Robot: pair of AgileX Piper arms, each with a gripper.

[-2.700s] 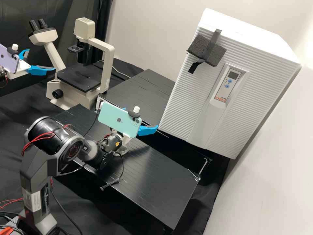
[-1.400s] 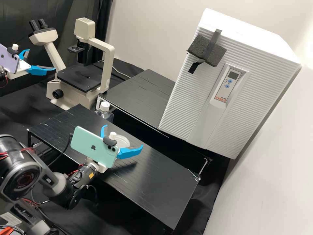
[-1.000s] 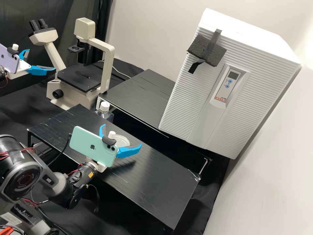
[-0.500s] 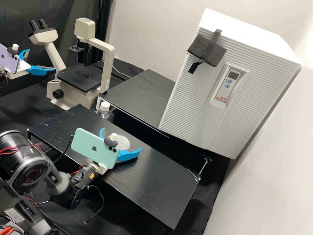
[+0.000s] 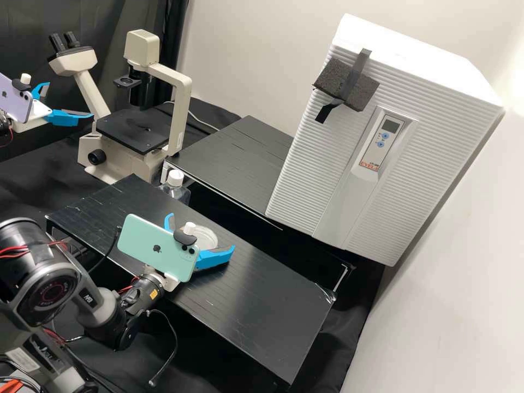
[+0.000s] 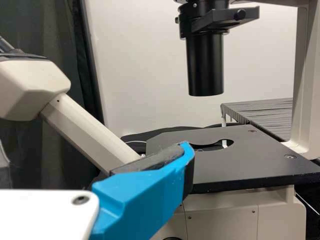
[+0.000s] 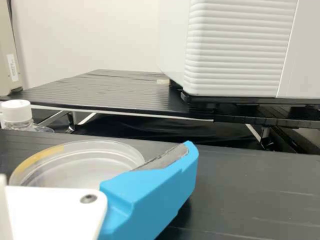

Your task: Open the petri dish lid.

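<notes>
Since the oldest frame, the right gripper (image 5: pixel 202 232) has drawn back from the far side of the petri dish (image 5: pixel 206 236) and come down around it, baring the capped bottle (image 5: pixel 174 188) beyond; over the last few frames it has eased only slightly lower. The dish seems to keep its place, and the left gripper (image 5: pixel 69 100) hasn't moved.

The petri dish sits on the front black stand (image 5: pixel 256 305), between the right gripper's fingers (image 5: pixel 215 258), which are spread wide with nothing clamped. The left gripper is also wide and empty, well apart from the dish, nearer the microscope (image 5: pixel 134 131).

I'd call the step in hand the lining up before the lid is grasped. The lid looks to be on, though through clear plastic in the right wrist view I can't be certain where lid ends and base begins. Nor can I tell whether either finger touches the dish.

The next move calls for settling the fingers level with the lid's rim, centring them on the dish, then closing gently and lifting straight up. Too low, and they would pinch the base along with the lid; off centre, they could shove the whole dish sideways.
</notes>
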